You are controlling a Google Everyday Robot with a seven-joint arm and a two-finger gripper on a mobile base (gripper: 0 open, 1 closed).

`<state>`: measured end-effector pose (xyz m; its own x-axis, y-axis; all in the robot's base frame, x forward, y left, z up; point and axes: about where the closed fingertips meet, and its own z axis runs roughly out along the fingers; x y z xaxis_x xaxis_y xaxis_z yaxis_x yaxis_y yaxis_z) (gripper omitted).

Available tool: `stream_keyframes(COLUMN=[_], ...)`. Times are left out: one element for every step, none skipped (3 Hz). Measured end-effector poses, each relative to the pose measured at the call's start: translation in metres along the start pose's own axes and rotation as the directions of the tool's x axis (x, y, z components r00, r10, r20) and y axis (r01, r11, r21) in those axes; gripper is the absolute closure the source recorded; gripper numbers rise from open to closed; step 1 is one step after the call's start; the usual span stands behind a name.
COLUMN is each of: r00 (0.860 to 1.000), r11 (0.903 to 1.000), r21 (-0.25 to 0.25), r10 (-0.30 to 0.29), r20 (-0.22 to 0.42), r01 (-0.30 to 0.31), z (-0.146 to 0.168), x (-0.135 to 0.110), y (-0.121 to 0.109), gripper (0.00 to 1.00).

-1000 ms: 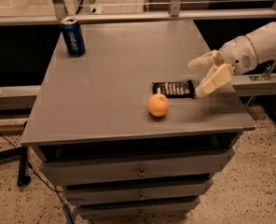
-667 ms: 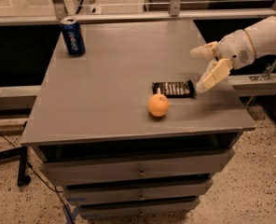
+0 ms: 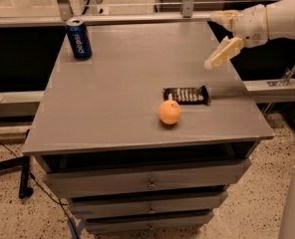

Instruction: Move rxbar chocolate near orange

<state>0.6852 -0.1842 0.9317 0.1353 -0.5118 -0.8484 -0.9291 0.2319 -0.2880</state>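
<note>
tool (image 3: 218, 36) gapes above table (image 3: 117, 73) edge, rxbar chocolate (image 3: 186, 94) beside orange (image 3: 170, 112).

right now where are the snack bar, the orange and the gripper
snack bar (image 3: 186, 94), camera view, middle of the wrapper
orange (image 3: 170, 112), camera view, middle of the fruit
gripper (image 3: 213, 40), camera view, between fingertips, over table (image 3: 112, 73)

matte grey worktop (image 3: 122, 73), glossy rxbar chocolate (image 3: 186, 94), waxy-ish orange (image 3: 170, 112), shiny metal soda can (image 3: 78, 39), smooth cream plastic pincer (image 3: 212, 40) above far-right corner
</note>
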Motion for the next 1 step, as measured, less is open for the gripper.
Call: stream_keyframes(r00=[0.999], r11=[0.9977], r21=[0.050], r10=[-0.047], r20=[0.014], r01=[0.047], z=[-0.0159], x=[-0.0165], y=[-0.0151], gripper=[0.00])
